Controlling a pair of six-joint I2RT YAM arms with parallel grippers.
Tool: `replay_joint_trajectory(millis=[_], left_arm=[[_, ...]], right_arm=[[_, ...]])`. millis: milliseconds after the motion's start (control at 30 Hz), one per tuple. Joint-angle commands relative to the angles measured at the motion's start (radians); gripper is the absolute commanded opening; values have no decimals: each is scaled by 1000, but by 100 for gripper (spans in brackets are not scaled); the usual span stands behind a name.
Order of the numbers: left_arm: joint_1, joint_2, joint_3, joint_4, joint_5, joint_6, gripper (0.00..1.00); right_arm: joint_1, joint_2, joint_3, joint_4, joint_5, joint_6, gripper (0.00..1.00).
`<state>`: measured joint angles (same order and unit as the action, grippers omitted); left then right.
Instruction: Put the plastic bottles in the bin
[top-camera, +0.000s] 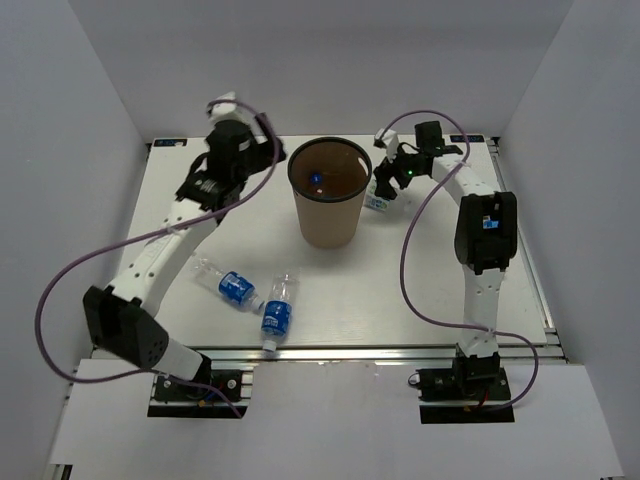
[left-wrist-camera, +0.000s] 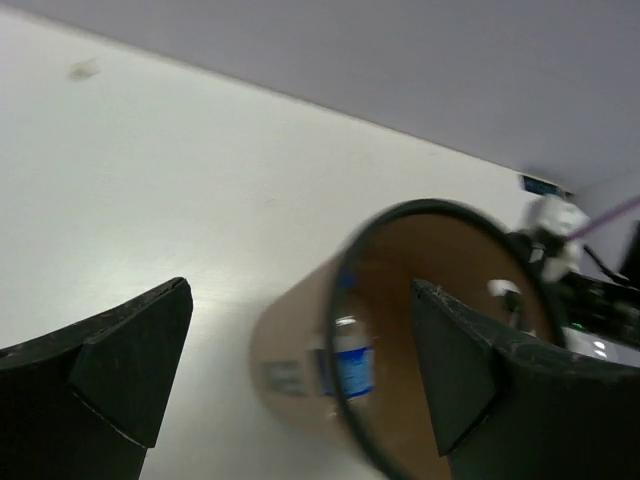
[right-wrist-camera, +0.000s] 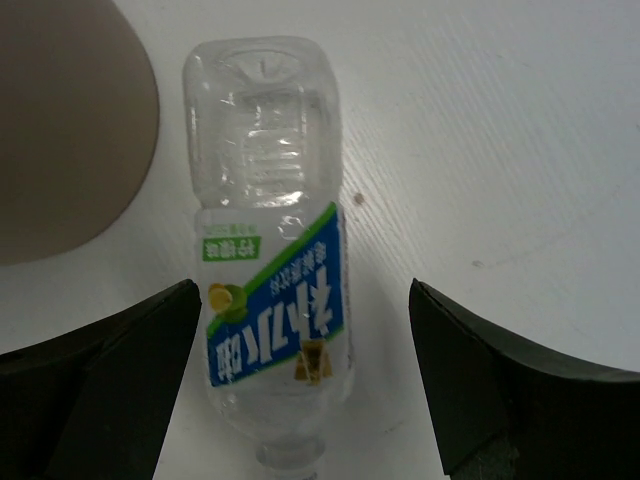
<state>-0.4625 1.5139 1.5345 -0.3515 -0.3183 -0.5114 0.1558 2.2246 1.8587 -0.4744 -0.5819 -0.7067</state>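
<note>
- Right gripper (right-wrist-camera: 302, 300), jaws wide apart, straddles the green-labelled bottle (right-wrist-camera: 268, 250), which lies at 3 o'clock of the bin (top-camera: 327, 215); lower squarely and close across the label.
- Left gripper (left-wrist-camera: 300, 300) gapes, seemingly empty (view blurred).

brown, black-rimmed bin (top-camera: 328, 228) is standing upright, holding a blue-labelled bottle (top-camera: 316, 180); second bottle (top-camera: 233, 286) and third bottle (top-camera: 277, 316) are lying well apart from it; green-labelled bottle (right-wrist-camera: 270, 270) is lying just beside it.

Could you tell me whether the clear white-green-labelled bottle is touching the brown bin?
Apart: the right wrist view shows bare table between the clear white-green-labelled plastic bottle and the tall brown bin.
</note>
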Motion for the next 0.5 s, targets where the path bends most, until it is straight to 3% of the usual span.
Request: replay_joint_trajectory(millis=[0,67,267,367,400,467], left_arm=[[145,-135,-189,-41,-2,-128,98],[192,-208,-305,-38,-33,-173,98],[208,-280,-396,-177,-168,-228,98],[209,-297,-415,-214,-196,-272,98],[211,-300,-425,-222,-197,-280,98],[211,-316,-433,-233,-202,-305,98]], right_arm=[[28,10,50,-53,34,-63,89],[36,38,54,-29,89,-44,89],[62,95,71,-41,132,-46,88],[71,96,59,-17,166,-39,76],[71,93,59,-10,171,-30,60],[71,69,54,8,201,-22,40]])
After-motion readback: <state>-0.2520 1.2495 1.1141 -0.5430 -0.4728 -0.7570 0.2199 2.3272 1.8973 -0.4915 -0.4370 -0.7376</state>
